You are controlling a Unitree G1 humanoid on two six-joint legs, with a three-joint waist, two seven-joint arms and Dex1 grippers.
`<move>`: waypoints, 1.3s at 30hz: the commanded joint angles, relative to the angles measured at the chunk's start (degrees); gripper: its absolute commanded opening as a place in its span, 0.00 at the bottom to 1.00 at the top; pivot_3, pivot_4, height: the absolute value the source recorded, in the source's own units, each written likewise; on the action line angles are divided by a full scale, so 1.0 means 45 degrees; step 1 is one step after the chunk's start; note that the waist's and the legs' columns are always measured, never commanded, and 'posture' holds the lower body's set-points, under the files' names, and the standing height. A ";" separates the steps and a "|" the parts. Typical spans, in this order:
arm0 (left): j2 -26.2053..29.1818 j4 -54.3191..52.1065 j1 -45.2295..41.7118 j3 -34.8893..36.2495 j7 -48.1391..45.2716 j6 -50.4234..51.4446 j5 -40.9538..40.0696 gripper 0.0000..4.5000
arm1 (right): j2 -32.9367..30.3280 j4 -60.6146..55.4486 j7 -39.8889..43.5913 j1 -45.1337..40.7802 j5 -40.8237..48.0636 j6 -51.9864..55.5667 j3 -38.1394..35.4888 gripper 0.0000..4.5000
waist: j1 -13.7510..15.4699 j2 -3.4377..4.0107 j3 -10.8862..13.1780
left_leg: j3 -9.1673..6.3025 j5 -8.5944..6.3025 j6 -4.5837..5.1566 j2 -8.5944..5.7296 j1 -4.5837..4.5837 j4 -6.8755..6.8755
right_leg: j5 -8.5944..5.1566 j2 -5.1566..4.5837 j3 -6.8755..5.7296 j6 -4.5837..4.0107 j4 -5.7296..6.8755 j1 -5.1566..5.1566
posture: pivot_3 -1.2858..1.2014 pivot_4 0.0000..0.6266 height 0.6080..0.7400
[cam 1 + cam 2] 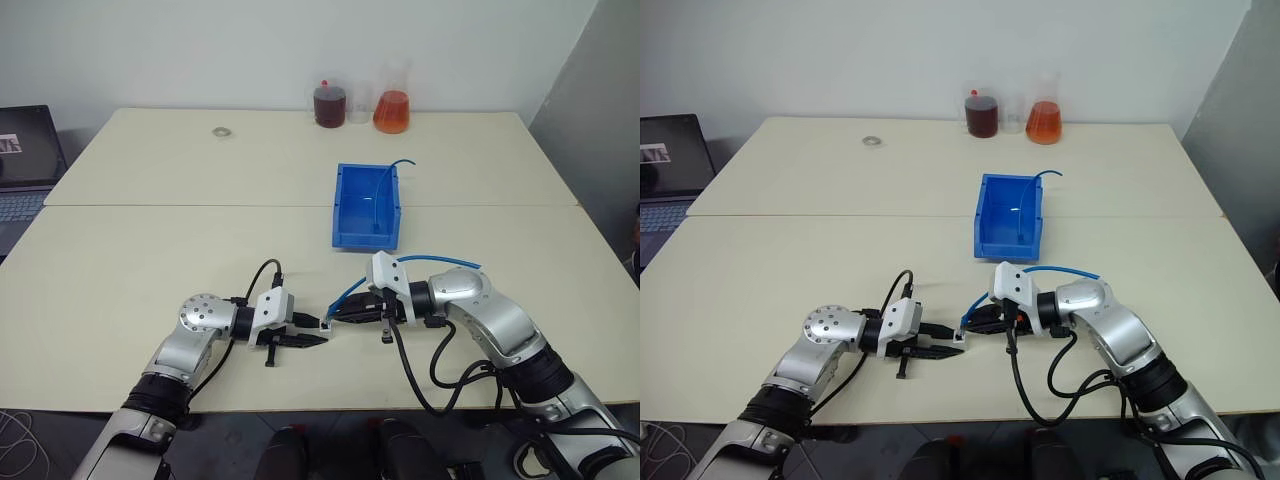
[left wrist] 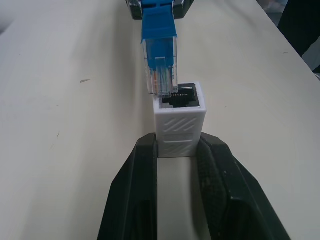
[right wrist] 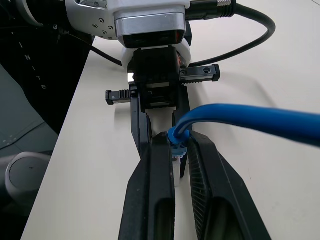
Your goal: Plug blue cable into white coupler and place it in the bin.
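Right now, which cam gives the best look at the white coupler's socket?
Left wrist view: the white coupler sits close up between the left claw's fingers, its dark socket facing the camera, with the blue cable's plug at its rim. Both eye views show a tiny white speck. In the right wrist view the right claw mostly hides it.

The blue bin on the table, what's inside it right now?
Inside the bin lies a thin second blue cord, one end arching over the back rim. The near wall hides part of the floor.

White letters "I N I T E" run down a dark body panel [image 3: 31, 64] in the right wrist view, partly cut off. Laptop [image 1: 25, 150] screen content too small to read.
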 commanded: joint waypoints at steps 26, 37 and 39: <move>0.0087 0.0238 -0.0031 0.0073 0.0068 0.0034 0.0106 0.17 | 0.0209 -0.0022 -0.0094 -0.0412 -0.0837 0.0167 0.0406 0.03 | 0.0003 0.0003 -0.0002 | 0.0000 0.0002 0.0003 0.0002 0.0007 0.0001 | 0.0002 0.0003 0.0000 -0.0004 0.0005 0.0002 | 0.52 0.24 1.00; 0.0070 0.0372 -0.0035 0.0072 0.0124 0.0049 0.0106 0.17 | -0.0094 0.0358 0.0326 -0.0736 -0.0693 0.0153 0.0103 0.03 | 0.0003 0.0004 -0.0003 | -0.0001 0.0009 0.0015 0.0003 0.0018 -0.0001 | 0.0013 0.0006 -0.0003 -0.0021 0.0011 0.0006 | 0.52 0.24 1.00; 0.0080 0.0434 -0.0061 0.0073 0.0111 0.0018 0.0105 0.17 | -0.0096 0.0422 0.0337 -0.0784 -0.0716 0.0138 0.0093 0.03 | 0.0003 0.0005 -0.0003 | -0.0003 0.0010 0.0016 0.0004 0.0018 -0.0001 | 0.0013 0.0007 -0.0005 -0.0021 0.0011 0.0006 | 0.52 0.24 1.00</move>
